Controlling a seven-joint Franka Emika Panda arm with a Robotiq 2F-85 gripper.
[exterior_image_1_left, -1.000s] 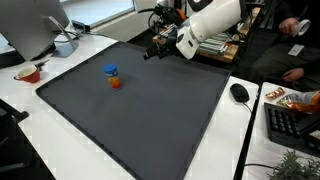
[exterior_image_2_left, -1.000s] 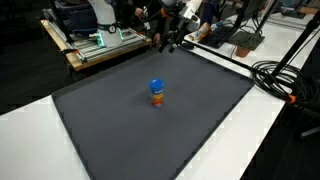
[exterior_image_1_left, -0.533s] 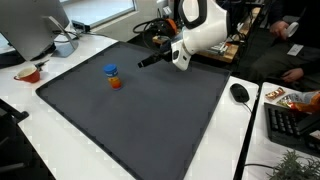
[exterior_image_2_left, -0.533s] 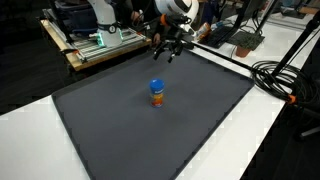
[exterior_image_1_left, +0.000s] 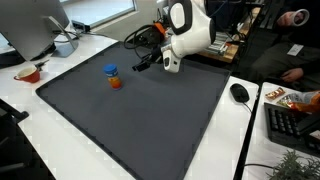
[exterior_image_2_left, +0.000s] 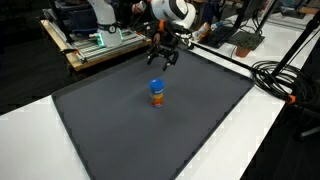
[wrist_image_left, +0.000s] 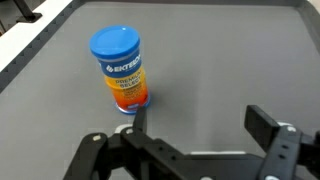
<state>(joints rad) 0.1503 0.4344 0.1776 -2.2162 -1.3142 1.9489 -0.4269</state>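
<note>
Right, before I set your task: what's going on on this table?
A robot arm holds its gripper above the far part of a dark mat, with the fingers spread open and holding nothing. A small bottle with a blue lid and an orange label stands upright on the mat, on its own. In the wrist view the bottle lies just ahead of the fingers, and in both exterior views the gripper is apart from it, not touching.
</note>
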